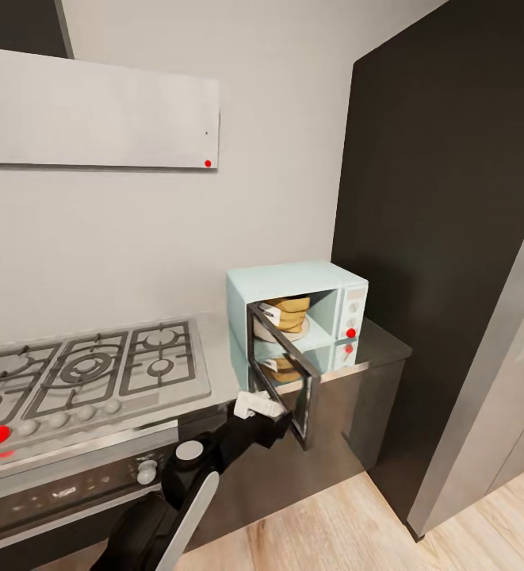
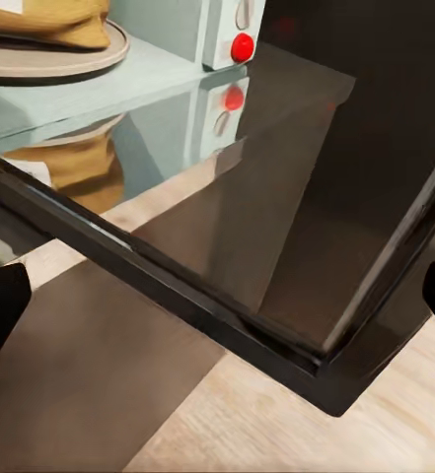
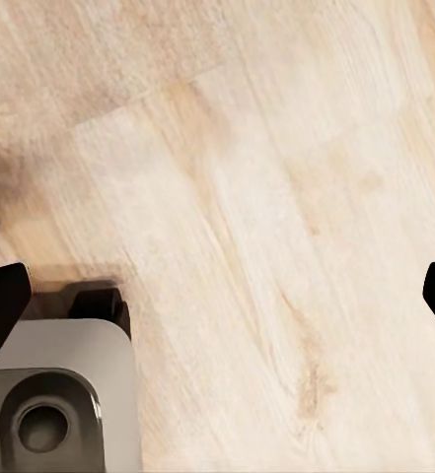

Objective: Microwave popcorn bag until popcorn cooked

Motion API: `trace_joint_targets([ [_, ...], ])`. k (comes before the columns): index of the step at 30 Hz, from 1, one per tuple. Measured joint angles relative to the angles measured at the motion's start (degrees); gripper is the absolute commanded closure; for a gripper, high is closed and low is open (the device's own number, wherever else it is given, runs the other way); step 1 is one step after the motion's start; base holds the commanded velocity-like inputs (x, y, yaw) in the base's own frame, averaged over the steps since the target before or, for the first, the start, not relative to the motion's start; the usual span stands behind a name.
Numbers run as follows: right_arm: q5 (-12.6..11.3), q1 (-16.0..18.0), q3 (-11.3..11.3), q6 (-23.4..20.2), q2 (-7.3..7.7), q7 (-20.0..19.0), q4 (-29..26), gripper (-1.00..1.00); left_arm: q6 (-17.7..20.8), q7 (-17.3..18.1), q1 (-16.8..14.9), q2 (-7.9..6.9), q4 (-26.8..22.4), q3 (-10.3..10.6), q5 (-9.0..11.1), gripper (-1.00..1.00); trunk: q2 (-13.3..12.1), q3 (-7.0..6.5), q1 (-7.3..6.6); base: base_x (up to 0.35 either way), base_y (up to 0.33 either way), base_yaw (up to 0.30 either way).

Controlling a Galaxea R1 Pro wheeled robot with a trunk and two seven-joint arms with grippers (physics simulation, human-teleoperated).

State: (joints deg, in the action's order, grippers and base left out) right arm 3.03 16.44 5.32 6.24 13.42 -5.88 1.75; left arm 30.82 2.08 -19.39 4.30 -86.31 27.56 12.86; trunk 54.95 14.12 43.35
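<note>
Left gripper (image 1: 287, 420) spread wide, empty, at microwave door (image 1: 285, 373) outer edge; beyond, 1 o'clock, popcorn bag (image 1: 287, 312) already inside microwave (image 1: 293, 281) on turntable (image 2: 69, 61); sack likely light, soft, best gripped by rolled rim; right gripper (image 3: 217, 296) agape over floor (image 3: 276, 148).

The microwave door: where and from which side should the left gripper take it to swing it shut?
Probably at the door's free outer edge, farthest from the hinge on the microwave's left side, coming from the outer face. It stands wide open toward the robot, the bag already inside, and the left gripper is at that edge.
</note>
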Motion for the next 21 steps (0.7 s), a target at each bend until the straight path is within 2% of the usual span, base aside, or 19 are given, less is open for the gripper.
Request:
trace_joint_targets([
  [6,0.00,-0.02,0.00,0.00,0.01,0.01,0.00,-1.00,-0.01,0.00,0.00,0.00,0.02,0.08,0.00,-1.00,0.00,0.00,0.00,0.000,0.150,0.000],
  [21,0.00,0.00,0.00,0.09,-0.08,0.02,0.00,-1.00,-0.02,0.00,0.00,-0.01,0.05,0.17,0.00,-1.00,0.00,0.00,0.00,0.000,0.004,-0.001],
])
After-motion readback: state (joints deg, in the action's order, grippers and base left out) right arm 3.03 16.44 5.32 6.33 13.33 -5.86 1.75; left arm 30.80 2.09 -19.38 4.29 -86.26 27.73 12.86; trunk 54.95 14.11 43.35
